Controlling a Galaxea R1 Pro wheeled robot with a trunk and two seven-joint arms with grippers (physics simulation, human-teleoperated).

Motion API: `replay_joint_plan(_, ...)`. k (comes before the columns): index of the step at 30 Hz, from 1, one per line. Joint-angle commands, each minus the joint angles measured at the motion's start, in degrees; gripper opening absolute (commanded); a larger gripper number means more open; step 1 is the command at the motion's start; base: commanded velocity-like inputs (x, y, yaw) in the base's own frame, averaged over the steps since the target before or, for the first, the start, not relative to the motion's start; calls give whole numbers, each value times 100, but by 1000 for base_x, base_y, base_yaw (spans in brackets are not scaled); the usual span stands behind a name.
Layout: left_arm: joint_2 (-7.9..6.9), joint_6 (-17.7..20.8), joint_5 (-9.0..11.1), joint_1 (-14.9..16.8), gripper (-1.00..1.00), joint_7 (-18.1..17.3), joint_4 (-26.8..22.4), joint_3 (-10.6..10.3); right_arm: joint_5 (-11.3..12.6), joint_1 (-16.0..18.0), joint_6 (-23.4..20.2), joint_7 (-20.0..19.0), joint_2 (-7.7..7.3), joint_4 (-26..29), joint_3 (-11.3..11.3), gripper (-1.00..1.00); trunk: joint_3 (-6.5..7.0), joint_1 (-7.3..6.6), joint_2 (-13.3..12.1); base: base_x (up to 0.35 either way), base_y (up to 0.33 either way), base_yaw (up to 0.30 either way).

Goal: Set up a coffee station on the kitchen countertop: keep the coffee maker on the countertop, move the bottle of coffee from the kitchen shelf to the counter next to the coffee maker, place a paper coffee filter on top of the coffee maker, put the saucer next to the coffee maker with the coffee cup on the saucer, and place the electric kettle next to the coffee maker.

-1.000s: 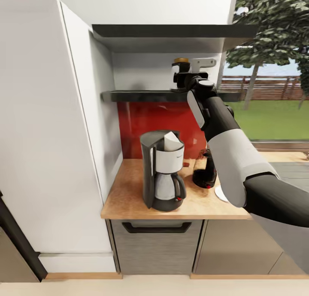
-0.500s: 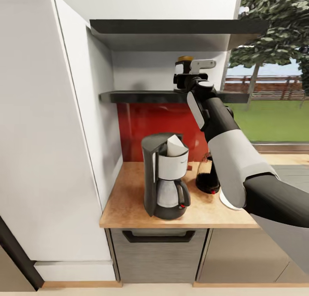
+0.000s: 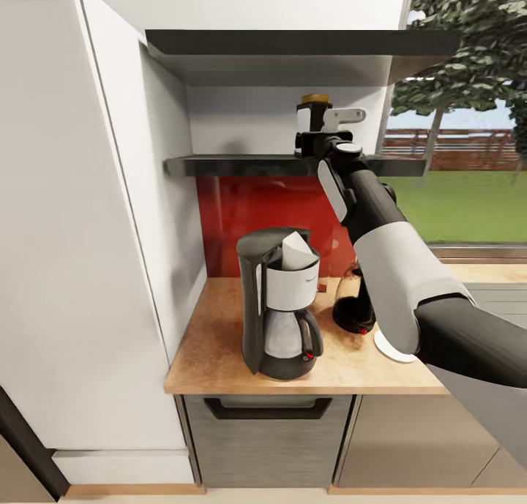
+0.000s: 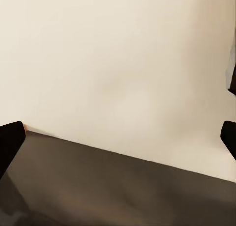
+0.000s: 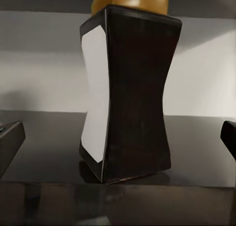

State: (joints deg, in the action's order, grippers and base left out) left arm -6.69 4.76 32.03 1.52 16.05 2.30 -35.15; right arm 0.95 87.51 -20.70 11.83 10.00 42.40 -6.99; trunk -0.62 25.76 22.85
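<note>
Two views tell us different things about the bottle of coffee. Our right wrist view shows it close up: a dark, waisted body with a white label on one face and an amber cap, upright on the dark kitchen shelf. The right end effector has its fingertips spread wide at either edge of that picture, clear of the bottle. Our head view places the right end effector at shelf height just before the bottle, above the counter, where the coffee maker carries a paper coffee filter. Behind our arm a dark vessel, probably the electric kettle, stands beside a white saucer. The left end effector is spread open before a pale surface.
</note>
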Motion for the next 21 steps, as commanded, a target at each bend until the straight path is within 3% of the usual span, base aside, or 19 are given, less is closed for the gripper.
replay_joint_plan(1,4,25,31,0,100,12,-2,-50,10,3,-31,34,0,-5,-13,100,-7,3,7,0,-2,0)
replay_joint_plan(13,49,33,31,-11,100,4,-2,-53,10,3,-31,35,0,-8,-13,100,-7,3,7,98,0,0)
replay_joint_plan(21,127,40,31,-16,100,11,-2,-47,17,3,-31,35,0,47,13,100,-7,3,7,223,0,0)
